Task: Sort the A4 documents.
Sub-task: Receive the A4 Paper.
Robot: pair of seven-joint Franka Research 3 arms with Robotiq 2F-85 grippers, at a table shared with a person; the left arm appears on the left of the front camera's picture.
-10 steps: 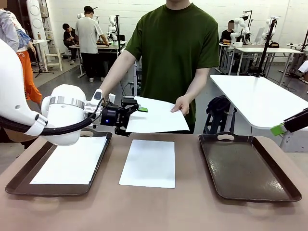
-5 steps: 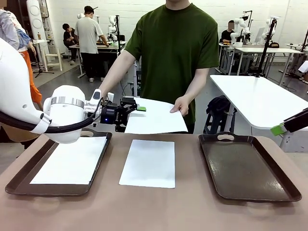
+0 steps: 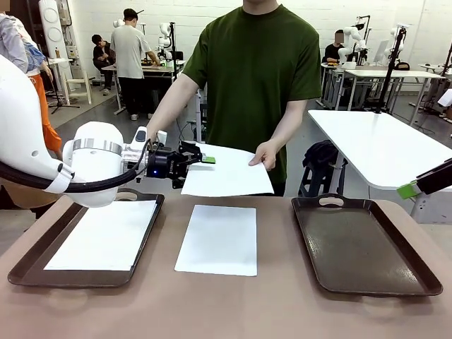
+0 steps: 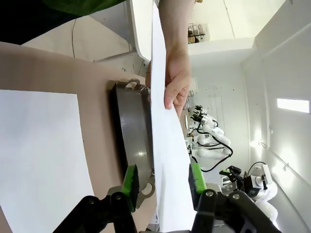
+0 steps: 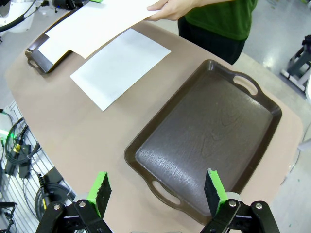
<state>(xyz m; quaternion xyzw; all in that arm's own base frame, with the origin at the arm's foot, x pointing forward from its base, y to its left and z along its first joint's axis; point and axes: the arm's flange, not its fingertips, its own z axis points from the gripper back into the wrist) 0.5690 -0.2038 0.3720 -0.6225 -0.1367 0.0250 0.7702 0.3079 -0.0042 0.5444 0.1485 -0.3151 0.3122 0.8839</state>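
Item, handover in progress: the person's hand [image 3: 265,154] is holding one sheet of paper [image 3: 227,173] flat in the air over the far edge of the table [image 3: 233,304], pinching its far right corner so that the left edge is jutting free toward our left gripper [image 4: 162,178]. We are reading that gripper as partly open and not yet clamped: its jaws are straddling the sheet's edge, one green pad [image 4: 195,175] lying against the paper and the other standing just apart from it, so the hand is, in our judgement, bearing the paper. Second sheet [image 3: 217,239]: lying flat on the bare table between the two trays, presumably awaiting sorting. Third sheet [image 3: 106,234]: lying inside the left tray [image 3: 28,272], apparently sorted already. Right tray [image 3: 367,244]: holding nothing, which we are taking as a place standing ready for another pile. Right gripper [image 5: 156,191]: looking down on the right tray, jaws spread wide and gripping nothing, well apart from the handover. Writing: we are finding none legible; every sheet is showing a blank white face, and no brand or label on trays or grippers is coming through readably
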